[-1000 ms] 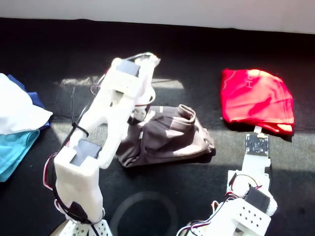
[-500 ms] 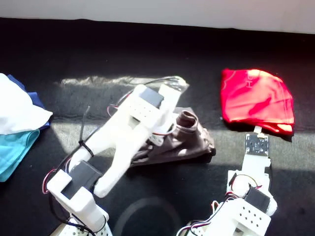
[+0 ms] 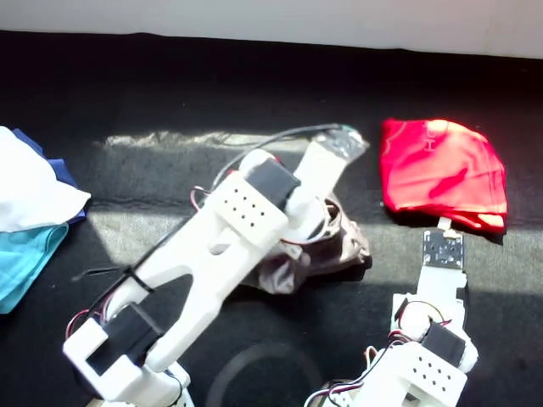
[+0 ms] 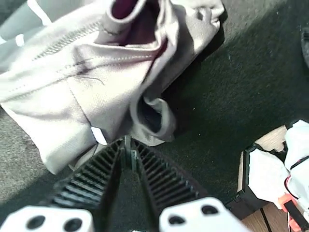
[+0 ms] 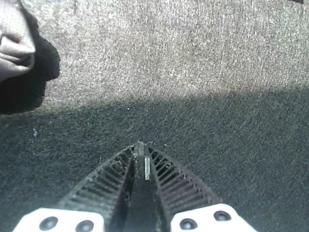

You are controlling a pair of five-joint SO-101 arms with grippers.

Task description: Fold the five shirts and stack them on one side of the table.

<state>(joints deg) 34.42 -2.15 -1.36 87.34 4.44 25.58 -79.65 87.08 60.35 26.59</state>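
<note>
The grey shirt (image 3: 344, 246) lies bunched mid-counter (image 3: 170, 85), under the left arm. The left end effector (image 4: 128, 152) is closed with its tips at the hem; I cannot tell if it pinches cloth. It should probably open, bite one clean edge and draw it across flat. The right end effector (image 5: 141, 162), closed over bare counter, could pin the far side.

The grey shirt (image 4: 63, 92) is matt cloth, the table cover (image 5: 193, 72) rough dark felt.
</note>
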